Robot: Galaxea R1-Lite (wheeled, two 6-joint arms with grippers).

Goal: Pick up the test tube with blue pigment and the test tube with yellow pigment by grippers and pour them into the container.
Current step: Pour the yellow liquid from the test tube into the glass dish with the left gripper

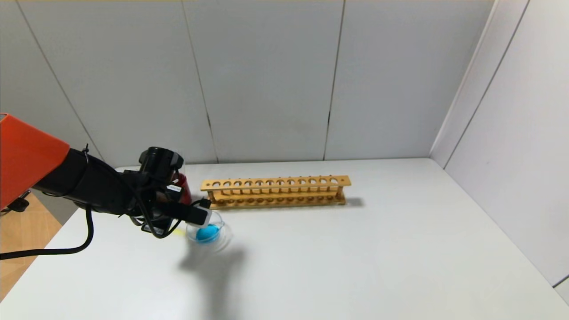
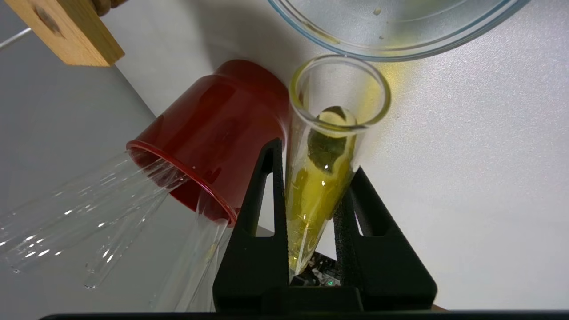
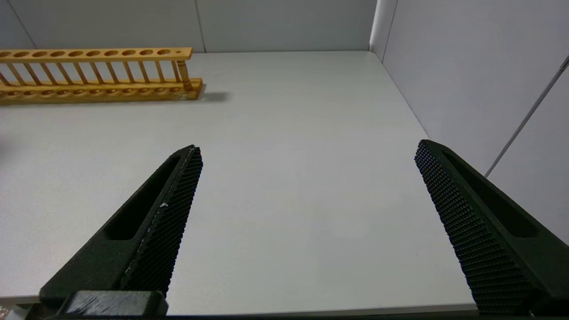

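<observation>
My left gripper (image 2: pixel 316 156) is shut on the test tube with yellow pigment (image 2: pixel 326 178). The tube is tilted, and its open mouth (image 2: pixel 340 93) is close beside the rim of the clear glass container (image 2: pixel 391 49). Yellow liquid fills most of the tube's length. In the head view the left gripper (image 1: pixel 178 226) hangs just left of the container (image 1: pixel 226 231), which holds a pool of blue liquid (image 1: pixel 207 233). No tube with blue pigment shows. My right gripper (image 3: pixel 306 149) is open and empty above bare table.
A dark red cup (image 2: pixel 222 129) with several plain clear tubes (image 2: pixel 89 209) stands right beside the left gripper, behind the container (image 1: pixel 184 186). An empty wooden tube rack (image 1: pixel 275 192) stands at the back of the table. Grey walls close the back and right.
</observation>
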